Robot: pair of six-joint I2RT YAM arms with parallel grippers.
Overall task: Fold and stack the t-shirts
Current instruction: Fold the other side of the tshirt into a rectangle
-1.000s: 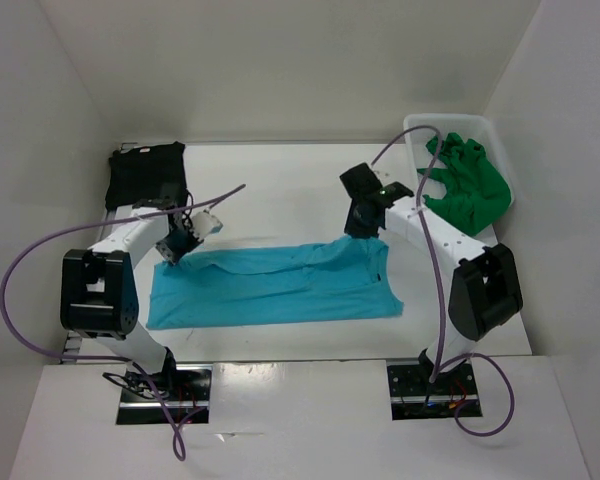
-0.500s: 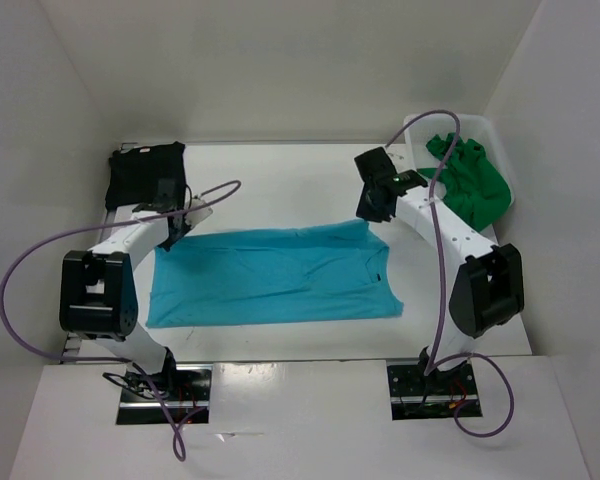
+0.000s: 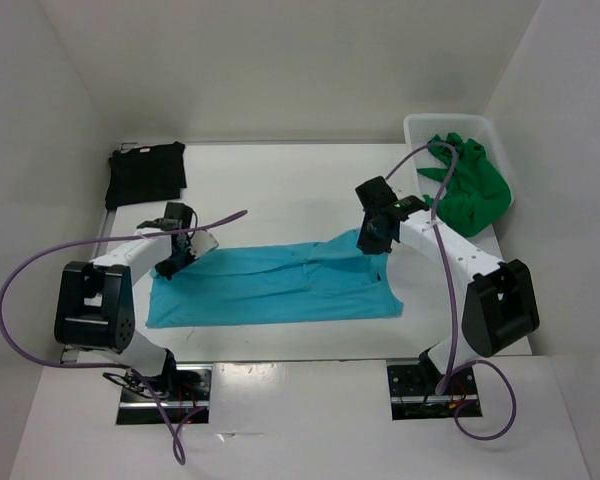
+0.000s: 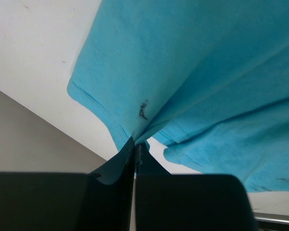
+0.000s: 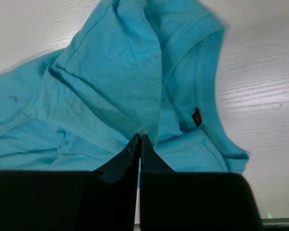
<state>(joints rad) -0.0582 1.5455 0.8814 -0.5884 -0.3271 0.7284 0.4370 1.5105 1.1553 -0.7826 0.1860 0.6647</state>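
White bench [image 3: 280,190]: black t-shirt [image 3: 146,175] lies folded at far left, green t-shirt [image 3: 465,185] unfolded in the basket [image 3: 410,122], turquoise t-shirt [image 3: 280,285] mid-fold, my left gripper [image 3: 168,266] and right gripper [image 3: 370,243] each clenched on its far edge

Three t-shirts were in view: one black shirt [image 3: 146,174], one turquoise shirt [image 3: 280,285] and one green shirt [image 3: 472,188]. There was one white basket [image 3: 412,128] and one white counter [image 3: 280,185]. Two robot arms were mounted at the near edge, a left arm [image 3: 100,290] and a right arm [image 3: 460,255]. Each carried one pincer, making two: the left pincer [image 3: 166,268] and the right pincer [image 3: 372,245]. There were two purple cables [image 3: 415,155], one per arm, and two dark base plates [image 3: 165,393].
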